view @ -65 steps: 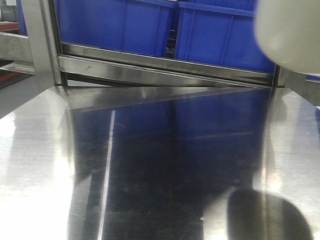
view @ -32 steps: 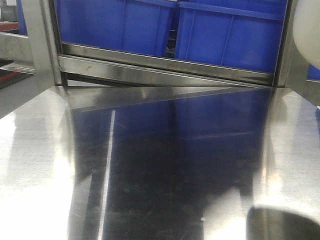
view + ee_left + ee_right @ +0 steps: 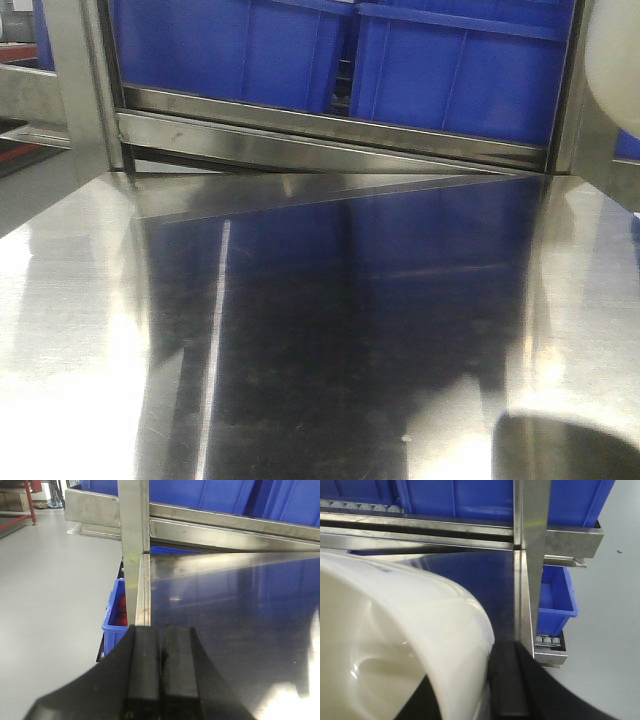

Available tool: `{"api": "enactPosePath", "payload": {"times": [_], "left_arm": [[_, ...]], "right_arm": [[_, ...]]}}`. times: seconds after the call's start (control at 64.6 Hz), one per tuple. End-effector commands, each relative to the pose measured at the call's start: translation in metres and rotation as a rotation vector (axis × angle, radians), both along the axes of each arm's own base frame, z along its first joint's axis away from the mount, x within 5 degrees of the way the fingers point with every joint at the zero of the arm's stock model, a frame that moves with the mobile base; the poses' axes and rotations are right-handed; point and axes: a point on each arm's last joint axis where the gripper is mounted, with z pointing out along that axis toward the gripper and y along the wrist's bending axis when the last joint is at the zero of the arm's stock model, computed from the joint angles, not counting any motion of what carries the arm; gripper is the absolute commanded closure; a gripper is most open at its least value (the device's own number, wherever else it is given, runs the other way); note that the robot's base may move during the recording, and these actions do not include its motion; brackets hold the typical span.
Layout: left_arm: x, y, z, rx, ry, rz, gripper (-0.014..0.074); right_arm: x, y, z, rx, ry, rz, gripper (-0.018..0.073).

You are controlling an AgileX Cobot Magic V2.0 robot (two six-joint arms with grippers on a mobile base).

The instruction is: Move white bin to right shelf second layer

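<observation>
The white bin (image 3: 395,630) fills the left of the right wrist view, its cream mouth tipped toward the camera. My right gripper (image 3: 470,690) is shut on its wall, one black finger (image 3: 507,680) outside and the other inside. In the front view only the bin's side (image 3: 615,60) shows at the top right, held above the steel tabletop (image 3: 330,330). Roller lanes (image 3: 355,505) with a steel front rail (image 3: 420,522) run behind the bin, and more rollers (image 3: 547,640) sit lower right. I cannot tell which level is the right shelf second layer. My left gripper (image 3: 161,670) is shut and holds nothing, over the tabletop's left edge.
Blue crates (image 3: 300,50) line the rack level behind the tabletop. A steel upright post (image 3: 530,555) stands just right of the bin, with a blue crate (image 3: 557,600) beyond it. Another post (image 3: 134,515) rises at the table's left corner, with a blue crate (image 3: 114,615) below.
The white bin has moved right, nearly out of the front view, and its shadow on the tabletop slid right with it. Over the last half second it has barely moved.
</observation>
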Motion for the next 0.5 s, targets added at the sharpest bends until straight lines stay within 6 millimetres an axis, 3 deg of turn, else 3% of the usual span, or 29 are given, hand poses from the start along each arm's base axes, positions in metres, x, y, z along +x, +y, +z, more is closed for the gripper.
{"api": "enactPosePath", "payload": {"times": [0.0, 0.48], "left_arm": [[0.0004, -0.0005, -0.0001, -0.02, -0.076, -0.006, 0.0512], [0.0004, -0.0005, -0.0001, -0.02, -0.076, -0.006, 0.0512]], "right_arm": [[0.001, -0.0007, 0.0197, 0.011, -0.14, -0.005, 0.0507], [0.001, -0.0007, 0.0196, 0.011, -0.139, -0.005, 0.0507]]}}
